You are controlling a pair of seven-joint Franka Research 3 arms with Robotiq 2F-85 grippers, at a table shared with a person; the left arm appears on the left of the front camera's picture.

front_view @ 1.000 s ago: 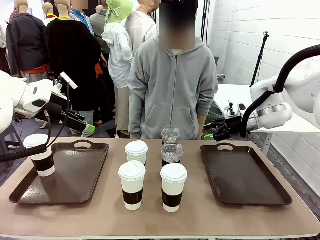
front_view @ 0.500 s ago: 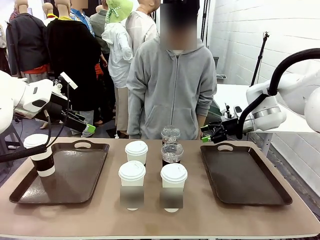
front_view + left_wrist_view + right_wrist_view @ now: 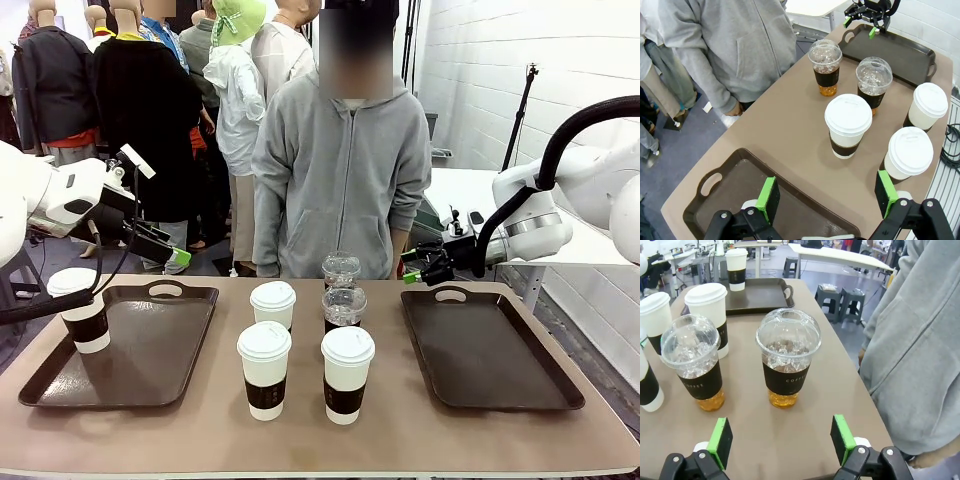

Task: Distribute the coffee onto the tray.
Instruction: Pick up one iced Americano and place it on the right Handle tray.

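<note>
Four paper cups [image 3: 264,370] | two dome cups [image 3: 343,305] | two trays [image 3: 490,350] | left, right jaws apart

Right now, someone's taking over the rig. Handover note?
Left claw: open, holding nothing, raised by the left tray.
Right claw: open, holding nothing, facing the clear cup nearest the person, not touching it.
Done: one white cup stands on the left tray.
Left: three white cups and two clear cups stand on the table between the left tray and the right tray, not yet distributed.
</note>
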